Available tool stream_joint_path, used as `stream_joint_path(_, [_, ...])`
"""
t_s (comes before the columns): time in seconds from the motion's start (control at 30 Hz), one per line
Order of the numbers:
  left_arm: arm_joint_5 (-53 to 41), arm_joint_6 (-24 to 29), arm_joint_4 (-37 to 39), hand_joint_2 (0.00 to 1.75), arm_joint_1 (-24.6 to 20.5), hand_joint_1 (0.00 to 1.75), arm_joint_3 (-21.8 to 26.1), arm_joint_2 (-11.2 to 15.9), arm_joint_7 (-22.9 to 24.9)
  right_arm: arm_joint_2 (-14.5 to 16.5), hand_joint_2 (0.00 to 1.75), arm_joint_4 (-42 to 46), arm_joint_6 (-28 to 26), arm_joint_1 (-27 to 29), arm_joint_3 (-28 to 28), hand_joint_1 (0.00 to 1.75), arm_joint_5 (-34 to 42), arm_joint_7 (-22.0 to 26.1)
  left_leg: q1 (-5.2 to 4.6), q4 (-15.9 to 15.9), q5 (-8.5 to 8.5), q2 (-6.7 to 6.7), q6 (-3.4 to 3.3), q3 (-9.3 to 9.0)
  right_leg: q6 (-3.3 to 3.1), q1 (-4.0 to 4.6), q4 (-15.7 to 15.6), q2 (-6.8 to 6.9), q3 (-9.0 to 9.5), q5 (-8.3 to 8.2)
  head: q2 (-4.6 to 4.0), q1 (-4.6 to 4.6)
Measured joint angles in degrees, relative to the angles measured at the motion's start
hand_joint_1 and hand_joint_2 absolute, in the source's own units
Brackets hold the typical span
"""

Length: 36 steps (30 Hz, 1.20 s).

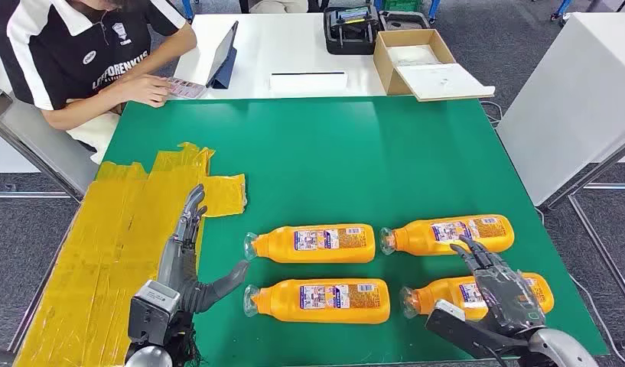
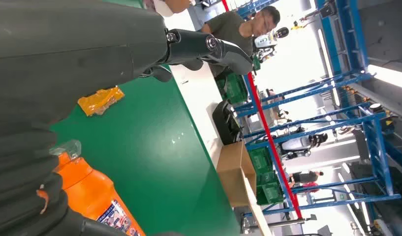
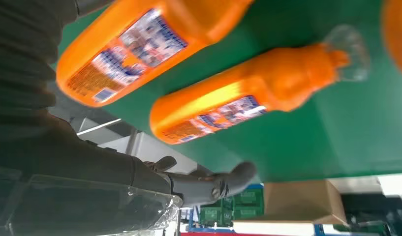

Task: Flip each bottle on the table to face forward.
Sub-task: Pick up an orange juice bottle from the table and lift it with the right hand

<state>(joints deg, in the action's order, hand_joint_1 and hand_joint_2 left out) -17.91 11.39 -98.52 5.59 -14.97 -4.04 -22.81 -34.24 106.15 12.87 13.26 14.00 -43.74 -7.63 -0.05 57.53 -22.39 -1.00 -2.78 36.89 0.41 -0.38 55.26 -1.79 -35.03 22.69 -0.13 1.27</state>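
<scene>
Several orange bottles with clear caps lie on their sides on the green table point(image 1: 332, 153), caps pointing left, labels up. The back left bottle point(image 1: 317, 242) and back right bottle point(image 1: 450, 233) form one row; the front left bottle point(image 1: 324, 300) and front right bottle point(image 1: 439, 293) form the other. My left hand point(image 1: 188, 256) is held open above the table, its thumb reaching toward the front left bottle's cap point(image 2: 66, 147). My right hand point(image 1: 504, 294) hovers open over the front right bottle point(image 3: 135, 44), with its fingers pointing at the back right bottle point(image 3: 238, 98).
A patch of yellow tape point(image 1: 102, 245) covers the table's left side. A person point(image 1: 79, 53) sits at the far left by a tablet point(image 1: 225, 57). A cardboard box point(image 1: 416, 57) and a black case point(image 1: 353, 29) stand on the white table behind.
</scene>
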Motion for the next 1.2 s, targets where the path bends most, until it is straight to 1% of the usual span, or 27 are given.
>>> stream_joint_path(0.07, [0.5,0.1,0.5,1.75,-0.4,0.00,0.0,0.0,0.0,-1.6,1.75,-0.3,1.7,0.1,0.0,0.00,2.0,-0.2,-0.01,0.0,-0.01,0.00,-0.02,0.00,0.00,-0.01,0.0,0.00,0.00,0.00,0.00,0.00])
stream_joint_path(0.17, [1.8,0.3,2.1,1.75,-1.7,0.00,0.3,0.0,0.2,-7.3,1.75,-1.1,4.8,0.5,0.0,0.00,6.8,-0.7,-0.03,0.0,-0.03,-0.01,-0.06,0.00,0.00,-0.03,0.0,0.01,0.00,0.00,0.00,-0.01])
stream_joint_path(0.23, [2.5,0.5,3.1,1.75,-2.6,0.00,0.5,0.0,0.3,-10.6,1.75,-1.4,5.3,1.1,0.0,0.00,8.4,-1.2,-0.03,0.0,-0.03,-0.01,-0.07,0.00,0.00,-0.03,0.0,0.01,0.00,0.00,0.00,-0.01])
stream_joint_path(0.33, [3.2,0.8,4.7,1.75,-3.8,0.00,0.9,0.0,0.4,-13.9,1.75,-1.5,5.2,2.4,-0.1,0.00,10.0,-2.1,-0.03,0.0,-0.04,0.00,-0.07,0.00,0.00,-0.03,0.0,0.00,0.00,0.00,0.00,-0.01])
stream_joint_path(0.43, [3.6,1.0,5.6,1.75,-4.5,0.00,1.2,0.0,0.3,-15.8,1.75,-1.5,5.1,3.2,-0.1,0.00,10.6,-2.6,-0.03,0.0,-0.05,0.03,-0.08,-0.01,0.00,-0.02,0.0,-0.01,0.00,0.00,0.00,-0.01])
stream_joint_path(0.63, [4.3,1.2,7.3,1.75,-5.4,0.00,1.6,0.0,0.1,-18.3,1.75,-1.6,5.0,4.6,-0.6,0.00,13.2,-4.3,-0.03,0.0,-0.05,0.03,-0.08,-0.01,0.00,-0.01,0.0,-0.01,-0.01,0.01,0.00,0.01])
stream_joint_path(0.77, [5.1,1.7,9.4,1.75,-6.4,0.00,2.0,0.0,-0.9,-20.9,1.75,-2.8,4.7,5.0,-2.5,0.00,16.0,-3.1,-0.03,0.0,-0.04,0.04,-0.08,-0.01,0.00,-0.01,0.0,-0.02,0.00,0.00,0.00,-0.01])
stream_joint_path(0.83, [5.5,2.4,10.2,1.75,-6.6,0.00,2.2,0.0,-1.3,-21.3,1.75,-4.4,4.6,3.9,-3.1,0.00,14.9,-2.2,-0.04,0.0,-0.04,0.06,-0.08,-0.02,0.01,-0.01,0.0,-0.03,0.00,0.00,0.00,-0.01])
stream_joint_path(0.9, [5.7,3.1,10.8,1.75,-6.7,0.00,2.4,0.0,-1.4,-20.8,1.75,-6.8,4.4,1.9,-2.9,0.00,11.9,-1.4,-0.05,0.0,-0.03,0.07,-0.09,-0.04,0.02,-0.01,0.0,-0.04,0.00,-0.01,0.00,-0.01])
stream_joint_path(1.0, [5.8,3.6,11.4,1.75,-6.7,0.00,2.6,0.0,-1.4,-19.0,1.75,-11.1,3.4,-1.1,-2.1,0.00,7.7,-0.5,-0.08,0.0,-0.01,0.06,-0.12,-0.04,0.02,-0.01,0.0,-0.02,0.00,-0.02,0.00,0.00])
stream_joint_path(1.2, [5.8,4.0,12.4,1.75,-6.6,0.00,2.8,0.0,-1.5,-15.9,1.75,-16.8,1.4,-3.9,-0.4,0.00,4.3,0.3,-0.06,0.0,-0.01,0.05,-0.14,0.01,0.02,-0.01,0.0,0.00,0.00,-0.01,0.00,0.01])
